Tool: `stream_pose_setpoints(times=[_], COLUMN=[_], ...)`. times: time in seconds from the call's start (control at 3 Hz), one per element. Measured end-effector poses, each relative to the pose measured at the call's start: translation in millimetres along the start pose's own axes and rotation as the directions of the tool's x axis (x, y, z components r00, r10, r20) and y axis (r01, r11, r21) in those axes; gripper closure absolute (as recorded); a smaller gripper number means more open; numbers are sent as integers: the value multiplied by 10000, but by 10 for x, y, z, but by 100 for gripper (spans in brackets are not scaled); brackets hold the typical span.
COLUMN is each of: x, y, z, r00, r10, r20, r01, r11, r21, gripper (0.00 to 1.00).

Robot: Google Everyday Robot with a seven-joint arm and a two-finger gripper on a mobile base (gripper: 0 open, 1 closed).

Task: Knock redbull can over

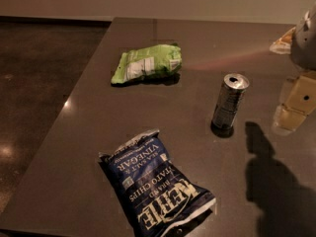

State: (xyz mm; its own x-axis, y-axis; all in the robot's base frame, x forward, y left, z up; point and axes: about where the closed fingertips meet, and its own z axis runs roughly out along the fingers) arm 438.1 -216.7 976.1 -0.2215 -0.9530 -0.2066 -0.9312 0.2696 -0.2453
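My gripper, open and empty, hangs at three o'clock of the slim upright silver-and-dark-blue metal can; a low push might only slide it.

Tabletop: dark, glossy.
Green chip bag: lying flat toward far edge.
Blue chip bag: lying flat by near edge, label upside down.
My gripper's other finger: far right, partly hidden.
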Motion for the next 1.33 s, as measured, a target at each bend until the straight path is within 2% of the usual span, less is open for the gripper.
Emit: stream_pose_setpoints(times=[0.33, 0.67, 1.0, 1.33], x=[-10, -134, -289, -431], y=[-4, -23, -57, -176], z=[-3, 133, 364, 590], r00=[10000, 9974, 9836, 9611], r10=[-15, -4, 175, 394], r20=[40, 718, 1797, 2735], r01=[15, 0, -180, -375], r11=[10000, 10000, 9998, 9992], r21=[29, 49, 11, -121], gripper=[0, 0, 0, 0])
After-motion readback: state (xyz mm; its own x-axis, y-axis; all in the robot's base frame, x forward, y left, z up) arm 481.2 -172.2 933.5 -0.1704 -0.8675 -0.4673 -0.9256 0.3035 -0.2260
